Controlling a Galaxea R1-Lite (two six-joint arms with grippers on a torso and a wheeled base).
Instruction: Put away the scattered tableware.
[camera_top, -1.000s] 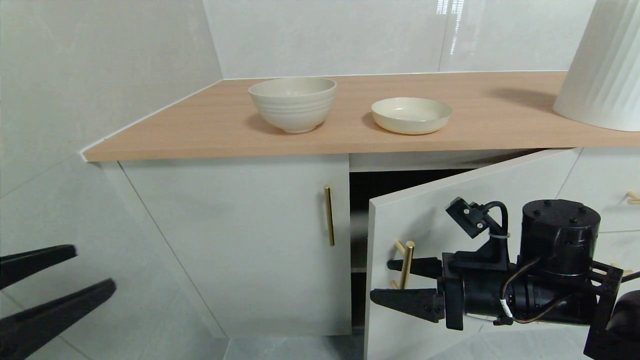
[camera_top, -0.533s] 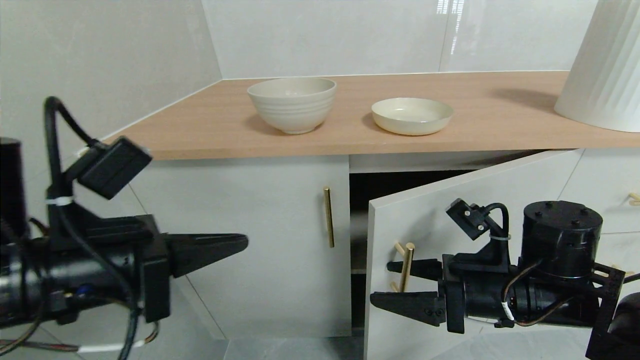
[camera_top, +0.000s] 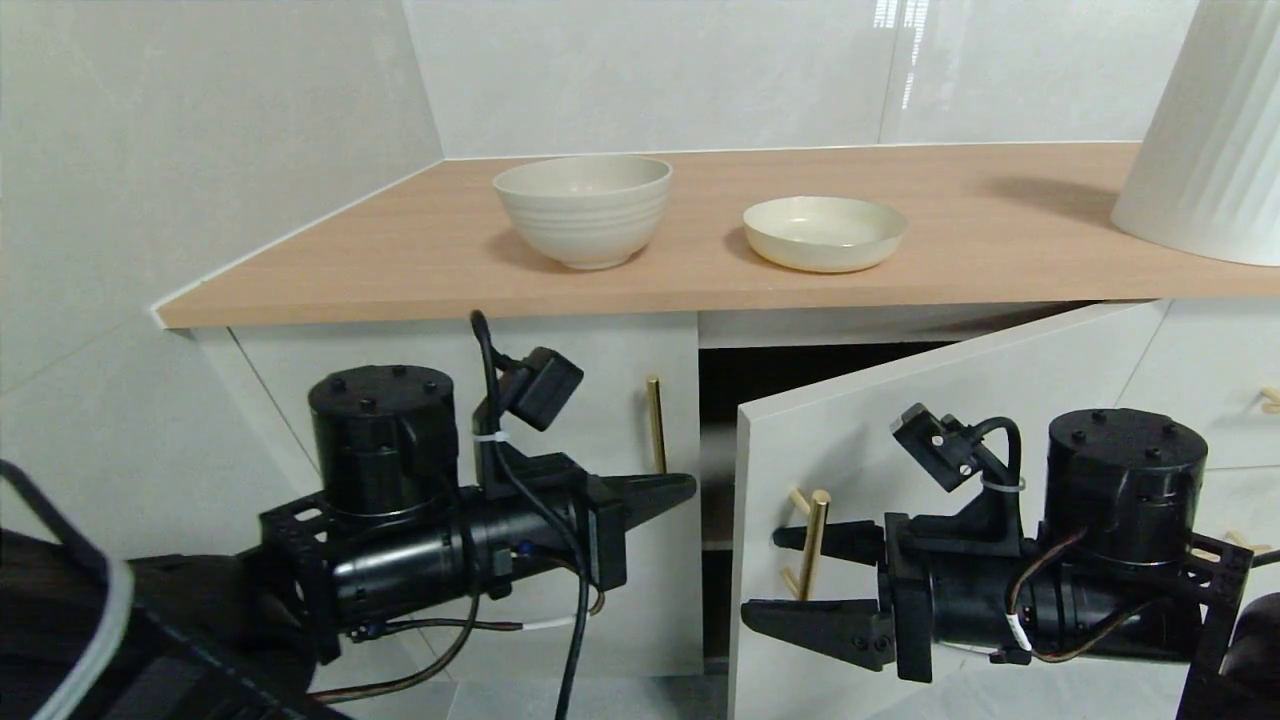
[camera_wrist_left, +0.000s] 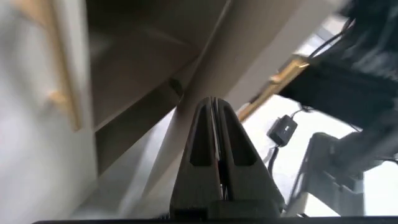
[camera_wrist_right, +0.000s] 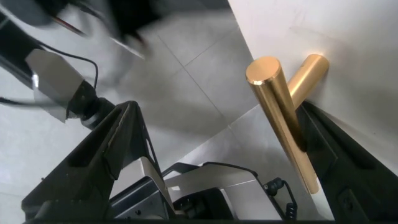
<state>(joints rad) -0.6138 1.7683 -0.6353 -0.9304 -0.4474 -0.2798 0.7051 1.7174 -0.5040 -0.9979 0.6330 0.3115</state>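
A deep, pale cream bowl (camera_top: 583, 208) with faint ridges round its side is sitting upright on the wooden counter (camera_top: 400, 270), toward the counter's left end. A shallow, glossy, cream-white plate (camera_top: 824, 231) is resting flat on the counter too, nearer its middle. Both are lying close to the counter's front edge. Under the counter, a white door (camera_top: 900, 400) is standing ajar, showing a dark cupboard. The right gripper (camera_top: 765, 563) is hanging below the counter at that door, its jaws spread wide on either side of the brass handle (camera_top: 813, 535), not clamped on it. The left gripper (camera_top: 680, 488) is hovering below the counter's front edge, its jaws pressed together and pointing toward the gap.
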